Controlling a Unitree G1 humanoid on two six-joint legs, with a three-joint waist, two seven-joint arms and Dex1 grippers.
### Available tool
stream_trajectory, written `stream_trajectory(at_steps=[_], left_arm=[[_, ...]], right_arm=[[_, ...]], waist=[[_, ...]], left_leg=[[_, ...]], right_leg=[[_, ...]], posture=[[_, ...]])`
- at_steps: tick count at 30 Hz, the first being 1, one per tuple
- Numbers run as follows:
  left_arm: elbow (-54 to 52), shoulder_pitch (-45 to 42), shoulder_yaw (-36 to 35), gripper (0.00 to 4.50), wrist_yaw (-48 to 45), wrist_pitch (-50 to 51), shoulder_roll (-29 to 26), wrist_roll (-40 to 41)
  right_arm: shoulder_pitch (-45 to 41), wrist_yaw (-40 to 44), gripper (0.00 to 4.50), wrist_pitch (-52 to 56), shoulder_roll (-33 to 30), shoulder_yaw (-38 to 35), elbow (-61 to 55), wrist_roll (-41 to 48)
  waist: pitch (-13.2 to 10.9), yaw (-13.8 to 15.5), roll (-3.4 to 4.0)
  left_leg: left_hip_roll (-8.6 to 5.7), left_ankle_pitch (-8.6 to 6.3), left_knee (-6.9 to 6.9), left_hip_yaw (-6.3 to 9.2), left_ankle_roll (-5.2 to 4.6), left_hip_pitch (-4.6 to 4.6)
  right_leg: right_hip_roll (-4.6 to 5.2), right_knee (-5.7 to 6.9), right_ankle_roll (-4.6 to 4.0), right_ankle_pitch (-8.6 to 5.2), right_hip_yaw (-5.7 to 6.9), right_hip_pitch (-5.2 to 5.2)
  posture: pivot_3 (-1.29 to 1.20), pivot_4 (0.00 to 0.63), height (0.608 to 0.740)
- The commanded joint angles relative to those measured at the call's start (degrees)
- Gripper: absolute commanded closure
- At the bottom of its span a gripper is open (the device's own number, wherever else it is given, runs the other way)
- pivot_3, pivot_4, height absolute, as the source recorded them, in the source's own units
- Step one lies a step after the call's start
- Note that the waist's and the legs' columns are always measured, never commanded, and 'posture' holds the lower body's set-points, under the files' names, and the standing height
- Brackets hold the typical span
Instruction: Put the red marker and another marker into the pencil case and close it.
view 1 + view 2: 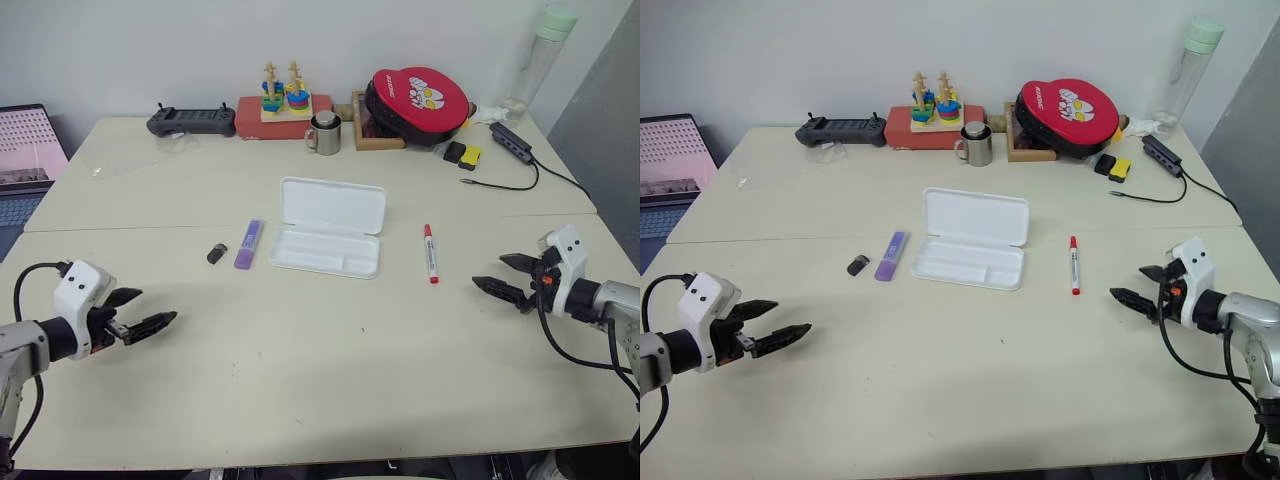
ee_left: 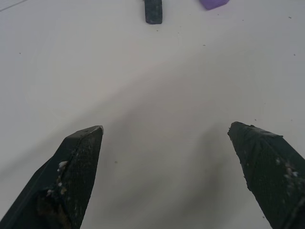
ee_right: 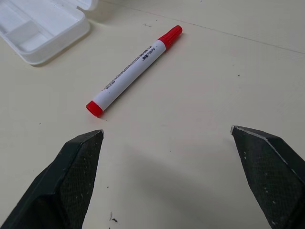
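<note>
The white pencil case (image 1: 330,225) lies open in the middle of the table, lid folded back, its tray empty. Right of it lies the red marker (image 1: 430,253) (image 3: 134,69), white barrel with red ends. On the case's left lies the purple marker (image 1: 248,243), whose tip shows in the left wrist view (image 2: 213,4). My left gripper (image 1: 140,315) hovers open near the table's front left, well short of the purple marker. My right gripper (image 1: 502,275) is open at the front right, a short way from the red marker, pointing toward it. Both hold nothing.
A small dark stubby object (image 1: 216,253) lies left of the purple marker. Along the back stand a metal mug (image 1: 324,133), a red box with a stacking toy (image 1: 283,110), a black controller (image 1: 190,120), a red round pouch (image 1: 418,103), a cable hub (image 1: 512,143) and a bottle (image 1: 543,50). A laptop (image 1: 25,160) sits far left.
</note>
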State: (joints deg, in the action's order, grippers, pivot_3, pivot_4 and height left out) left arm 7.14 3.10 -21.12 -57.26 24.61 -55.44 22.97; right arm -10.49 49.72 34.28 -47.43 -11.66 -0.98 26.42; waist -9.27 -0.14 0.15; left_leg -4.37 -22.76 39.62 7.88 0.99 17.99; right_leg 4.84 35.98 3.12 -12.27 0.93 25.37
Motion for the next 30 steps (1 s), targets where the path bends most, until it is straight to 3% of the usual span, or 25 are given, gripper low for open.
stream_trajectory(at_steps=[1, 30], left_arm=[[-1.54, 0.16, -0.44, 0.00, -0.99, 0.97, -1.17, 0.10], [-3.13, 0.25, -0.25, 0.00, 1.26, 0.73, 0.38, -1.24]], right_arm=[[0.27, 0.61, 0.01, -0.23, -0.91, -0.64, -1.63, -0.13], [0.39, 1.82, 0.01, -0.06, -0.79, -0.25, -1.04, -0.79]], waist=[[-0.02, 0.00, 0.00], [-0.02, 0.00, -0.01]], left_leg=[[0.00, 0.00, 0.00, 0.00, 0.00, 0.00], [0.00, 0.00, 0.05, -0.03, 0.00, 0.00]], right_leg=[[0.00, 0.00, 0.00, 0.00, 0.00, 0.00], [0.01, 0.03, 0.00, 0.01, 0.00, 0.01]], posture=[[0.00, 0.150, 0.740], [0.00, 0.150, 0.740]])
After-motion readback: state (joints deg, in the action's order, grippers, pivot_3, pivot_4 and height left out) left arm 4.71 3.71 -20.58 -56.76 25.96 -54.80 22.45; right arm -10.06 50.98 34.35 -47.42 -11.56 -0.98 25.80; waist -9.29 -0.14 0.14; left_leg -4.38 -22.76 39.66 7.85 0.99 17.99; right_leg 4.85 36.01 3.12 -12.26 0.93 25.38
